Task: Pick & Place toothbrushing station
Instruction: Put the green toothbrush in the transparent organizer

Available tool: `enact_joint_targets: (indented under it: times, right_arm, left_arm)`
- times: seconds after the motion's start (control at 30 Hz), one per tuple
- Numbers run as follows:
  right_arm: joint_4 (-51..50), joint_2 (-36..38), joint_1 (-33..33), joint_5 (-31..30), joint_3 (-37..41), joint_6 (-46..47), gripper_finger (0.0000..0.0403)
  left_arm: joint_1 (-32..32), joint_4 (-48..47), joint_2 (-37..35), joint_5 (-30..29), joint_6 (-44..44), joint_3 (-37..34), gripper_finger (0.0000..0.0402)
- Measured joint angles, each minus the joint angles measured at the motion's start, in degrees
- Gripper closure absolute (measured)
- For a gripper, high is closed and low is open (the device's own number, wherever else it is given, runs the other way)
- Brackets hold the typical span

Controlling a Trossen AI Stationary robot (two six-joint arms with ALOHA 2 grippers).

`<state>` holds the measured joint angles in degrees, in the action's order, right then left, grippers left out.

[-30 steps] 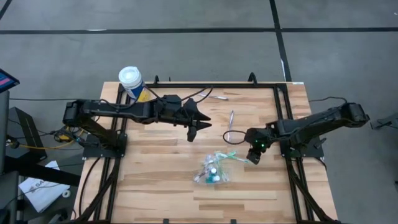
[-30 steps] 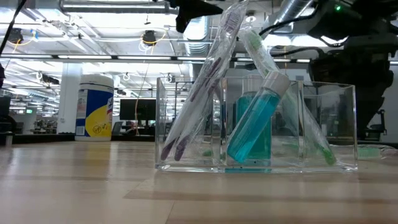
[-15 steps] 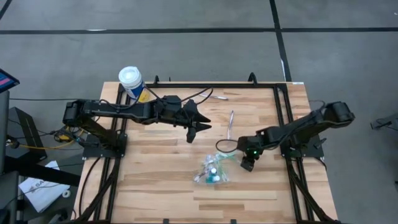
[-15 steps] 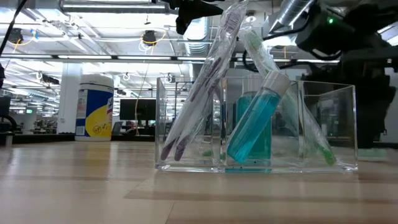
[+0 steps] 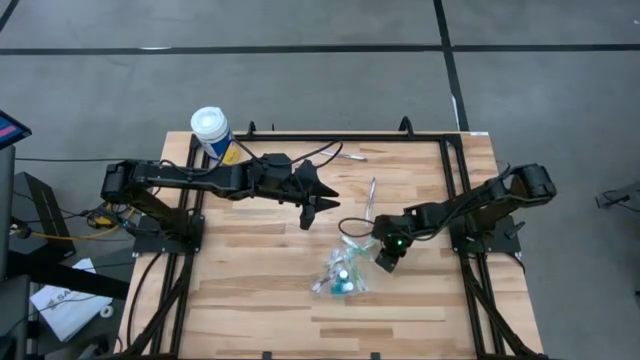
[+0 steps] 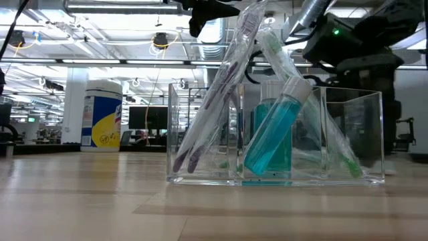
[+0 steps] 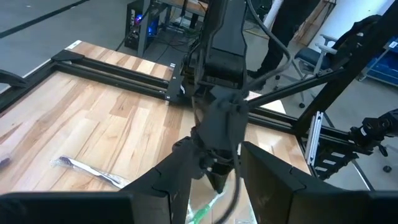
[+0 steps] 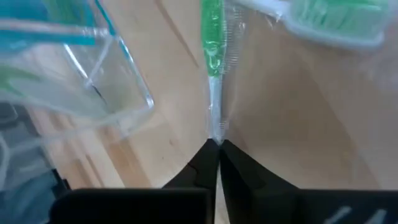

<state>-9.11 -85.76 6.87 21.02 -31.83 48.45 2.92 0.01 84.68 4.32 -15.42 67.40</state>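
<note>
The toothbrushing station, a clear plastic cup [image 5: 340, 275] with compartments, stands on the table's middle. In the low view it [image 6: 274, 134] holds a purple toothbrush [image 6: 214, 100], teal tubes [image 6: 271, 137] and a green toothbrush [image 6: 314, 107], all leaning on its walls. My right gripper [image 5: 384, 258] is just right of the cup and shut on a wrapped green toothbrush [image 8: 211, 56]. My left gripper [image 5: 308, 210] hangs open and empty beyond the cup, above the table. My right gripper pinches the tip of the wrapped green toothbrush [image 8: 214, 132] between its two fingertips [image 8: 200, 163]. The fingers lie along the brush, which reaches straight away from them past the cup's corner [image 8: 124, 93]. Where its other end lies I cannot tell.
A white-capped canister with a yellow label [image 5: 212, 132] stands at the far left corner. Two more wrapped brushes lie on the table, one [image 5: 372, 190] right of the left gripper and one [image 5: 350, 155] near the far edge. Another brush head with green bristles [image 8: 329, 18] shows beyond the right gripper.
My right gripper has moved toward the table's left, closing in on the clear cup. The left arm and the cup have kept still.
</note>
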Motion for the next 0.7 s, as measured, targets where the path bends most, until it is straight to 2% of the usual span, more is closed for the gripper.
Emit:
enact_joint_targets:
  times: [0.3,0.5,0.7]
  right_arm:
    - [1.98,10.58,-4.21,3.15,-2.40,4.18,0.0402]
    - [2.08,20.12,-6.05,3.12,-4.64,12.40,0.0403]
    - [2.25,25.94,-8.29,4.26,-6.47,17.32,0.0403]
  left_arm:
    - [0.00,-0.16,0.07,-0.26,0.00,-1.88,0.0270]
    - [0.00,0.52,0.07,-0.24,0.29,-2.36,0.0270]
    - [0.00,1.38,0.07,2.80,6.33,-2.36,0.0270]
